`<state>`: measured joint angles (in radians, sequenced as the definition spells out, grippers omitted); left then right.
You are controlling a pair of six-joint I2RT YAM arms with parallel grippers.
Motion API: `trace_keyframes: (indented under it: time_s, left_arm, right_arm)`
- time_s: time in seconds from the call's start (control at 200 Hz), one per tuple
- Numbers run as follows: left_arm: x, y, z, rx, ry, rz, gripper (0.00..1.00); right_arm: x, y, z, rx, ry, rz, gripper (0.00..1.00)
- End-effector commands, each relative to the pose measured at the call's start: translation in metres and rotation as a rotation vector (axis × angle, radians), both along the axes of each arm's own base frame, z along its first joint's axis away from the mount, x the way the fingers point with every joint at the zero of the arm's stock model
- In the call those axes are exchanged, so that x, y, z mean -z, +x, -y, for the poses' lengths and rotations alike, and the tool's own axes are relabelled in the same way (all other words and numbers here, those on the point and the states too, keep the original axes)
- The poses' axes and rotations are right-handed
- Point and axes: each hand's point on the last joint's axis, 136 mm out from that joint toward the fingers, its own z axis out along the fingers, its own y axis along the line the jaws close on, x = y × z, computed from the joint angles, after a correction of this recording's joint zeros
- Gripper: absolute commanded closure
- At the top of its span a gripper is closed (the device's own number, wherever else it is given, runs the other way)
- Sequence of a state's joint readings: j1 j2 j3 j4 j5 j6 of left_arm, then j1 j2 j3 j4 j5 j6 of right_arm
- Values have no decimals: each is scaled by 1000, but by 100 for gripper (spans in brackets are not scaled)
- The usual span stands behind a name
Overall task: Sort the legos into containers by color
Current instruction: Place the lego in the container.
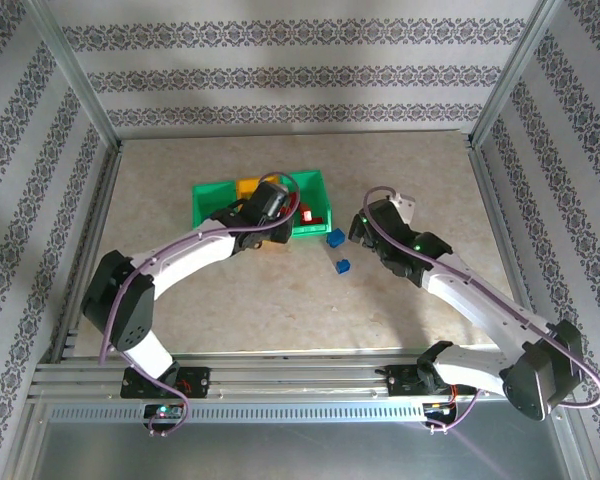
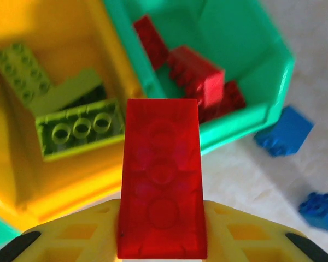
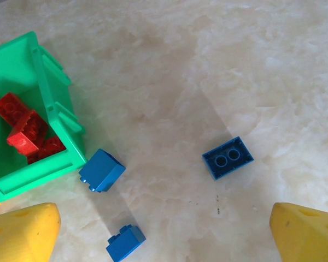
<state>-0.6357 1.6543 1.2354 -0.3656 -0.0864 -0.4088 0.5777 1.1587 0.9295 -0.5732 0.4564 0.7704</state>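
The left fingers are pressed on a red brick, pinching it by its near end so that it juts forward. In the left wrist view the brick overlaps the near rims of the orange bin and a green bin, at the place where the two touch. How high it hangs over them I cannot tell. The orange bin holds lime bricks, and the green bin holds red bricks.

From above, the three bins stand in a touching row at 12 o'clock from the middle of the counter. The second green bin is at the 9 o'clock end, the orange one is in the middle, and the bin with the red bricks is at the 3 o'clock end.

The right fingers are spread wide with nothing between them, above bare counter. Three blue bricks lie loose on the counter in the right wrist view. One is just beside the green bin's near corner. One is near it, at its 6 o'clock. The third is well apart, at 3 o'clock.
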Motion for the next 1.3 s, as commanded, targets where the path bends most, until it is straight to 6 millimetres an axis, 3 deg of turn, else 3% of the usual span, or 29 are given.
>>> trace_keyframes:
  time_s: [0.0, 0.17, 0.405, 0.655, 0.819, 1.054, 1.294]
  left_arm:
    - [-6, 18, 19, 43, 9, 31, 62]
    - [-5, 46, 37, 61, 39, 43, 62]
    - [11, 75, 57, 82, 85, 33, 62]
    - [34, 89, 71, 85, 91, -6, 61]
    - [45, 94, 71, 68, 108, -18, 51]
    - [39, 94, 71, 67, 102, -8, 46]
    - [12, 87, 68, 73, 65, 27, 45]
  right_arm:
    - [-1, -8, 15, 52, 0, 9, 2]
    - [-3, -16, 24, 75, 15, 24, 2]
    - [-3, -26, 34, 95, 26, 38, 2]
    - [-2, -31, 40, 106, 30, 38, 2]
    - [-1, -33, 40, 105, 37, 35, 2]
    - [1, -32, 39, 102, 39, 30, 2]
    - [2, -29, 39, 108, 35, 26, 2]
